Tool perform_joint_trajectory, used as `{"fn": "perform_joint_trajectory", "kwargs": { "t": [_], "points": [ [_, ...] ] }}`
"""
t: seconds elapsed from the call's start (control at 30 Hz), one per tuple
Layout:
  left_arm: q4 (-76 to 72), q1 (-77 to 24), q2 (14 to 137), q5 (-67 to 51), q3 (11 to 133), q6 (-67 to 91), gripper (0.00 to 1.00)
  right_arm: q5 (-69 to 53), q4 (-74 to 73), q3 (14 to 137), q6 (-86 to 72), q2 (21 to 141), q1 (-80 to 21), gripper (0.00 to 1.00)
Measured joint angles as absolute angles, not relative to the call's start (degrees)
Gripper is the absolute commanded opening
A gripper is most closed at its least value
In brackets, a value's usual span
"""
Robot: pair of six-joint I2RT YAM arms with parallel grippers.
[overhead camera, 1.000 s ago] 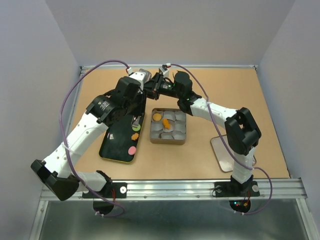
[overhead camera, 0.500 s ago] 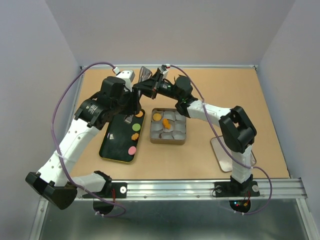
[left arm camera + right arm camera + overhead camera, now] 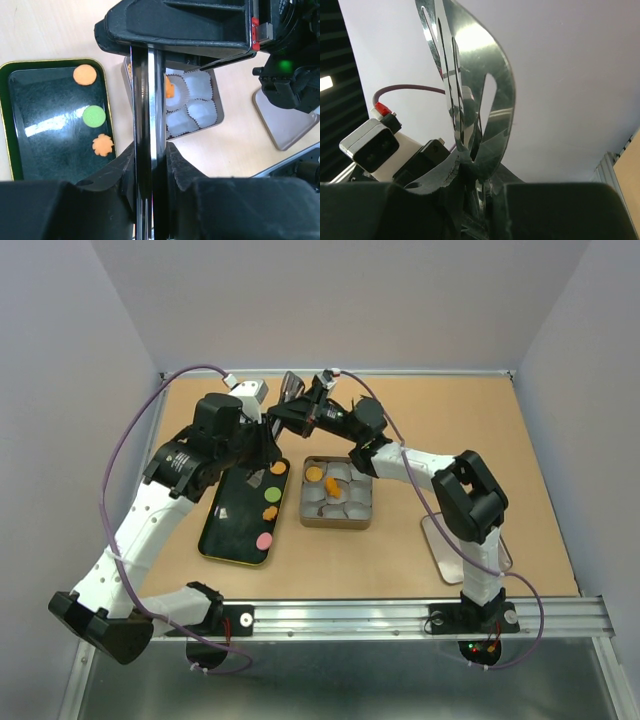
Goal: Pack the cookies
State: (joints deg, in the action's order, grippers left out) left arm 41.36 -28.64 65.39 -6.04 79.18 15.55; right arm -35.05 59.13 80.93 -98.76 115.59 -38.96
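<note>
Both grippers are shut on one pair of metal tongs (image 3: 291,389), held in the air behind the tin. The left gripper (image 3: 268,440) (image 3: 150,150) clamps the thin handle strip (image 3: 148,100). The right gripper (image 3: 293,413) (image 3: 475,172) clamps the tongs (image 3: 470,75) near the slotted end. Cookies lie on a black tray (image 3: 220,530) (image 3: 10,125): an orange round one (image 3: 278,468) (image 3: 85,75), a green one (image 3: 271,496) (image 3: 94,116), an orange flower-shaped one (image 3: 269,513) (image 3: 103,145) and a pink one (image 3: 264,540). Two orange cookies (image 3: 313,474) (image 3: 169,87) sit in paper cups in the tin (image 3: 304,502) (image 3: 219,107).
A clear flat lid (image 3: 450,545) (image 3: 285,122) lies on the table right of the tin, by the right arm's base. The right arm's black wrist (image 3: 175,25) fills the top of the left wrist view. White walls close in the back and sides.
The left arm has swung left and back, its gripper still beside the right gripper. The tongs now show between the two grippers. Tray, tin and cookies have not moved.
</note>
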Motion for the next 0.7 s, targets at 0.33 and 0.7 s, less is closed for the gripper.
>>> {"fn": "perform_joint_trajectory", "kwargs": {
  "t": [0.33,0.7],
  "points": [
    [44.2,-28.6,66.2,-1.3,80.0,14.4,0.20,-38.5,60.7,81.0,-98.3,116.9,-38.7,1.00],
    [51.9,-28.6,69.4,10.6,84.0,14.1,0.22,-41.2,47.5,71.0,-84.4,107.4,-37.5,1.00]
  ]
}}
